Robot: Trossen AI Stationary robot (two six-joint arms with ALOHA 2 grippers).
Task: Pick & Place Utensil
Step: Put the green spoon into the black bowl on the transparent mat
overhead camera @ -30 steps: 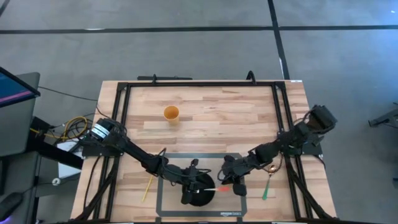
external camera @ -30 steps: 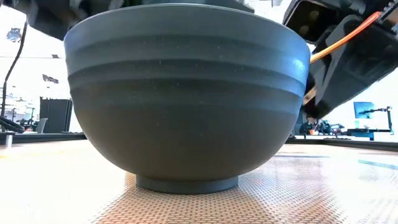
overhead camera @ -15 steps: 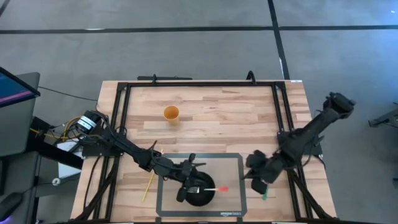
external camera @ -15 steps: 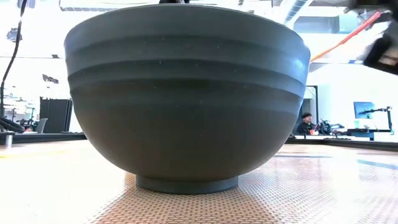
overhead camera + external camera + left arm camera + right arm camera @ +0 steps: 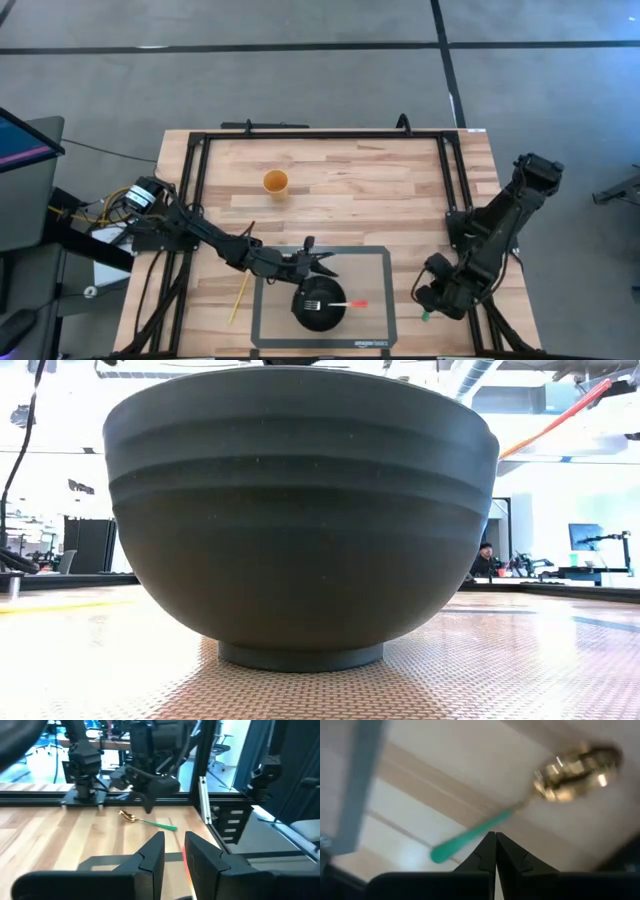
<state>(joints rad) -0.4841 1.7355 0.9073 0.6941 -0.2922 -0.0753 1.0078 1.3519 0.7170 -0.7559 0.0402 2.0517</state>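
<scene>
A dark bowl [image 5: 308, 314] stands on the mat and fills the low view [image 5: 300, 510]. A fork [image 5: 335, 304] with an orange-red handle lies in it, tines inside. The handle leans over the rim toward the table's right [image 5: 555, 418]. My left gripper [image 5: 322, 262] [image 5: 174, 852] hovers open just beyond the bowl's far side. A gold spoon with a green handle [image 5: 427, 315] [image 5: 147, 821] [image 5: 520, 810] lies flat near the table's right near corner. My right gripper [image 5: 432, 298] [image 5: 495, 840] hangs shut above it.
An orange cup [image 5: 275, 182] stands far out on the wooden table. A yellow utensil [image 5: 238, 298] lies left of the dark-edged mat [image 5: 375, 258]. A black frame [image 5: 450, 190] runs along the table's sides. A person shows in the room behind [image 5: 487, 552].
My right gripper has left the fork's handle and swung toward the table's right near corner, ending over the green spoon. My left gripper has drawn back from the bowl toward the far edge. The fork stays in the bowl, handle out to the right.
</scene>
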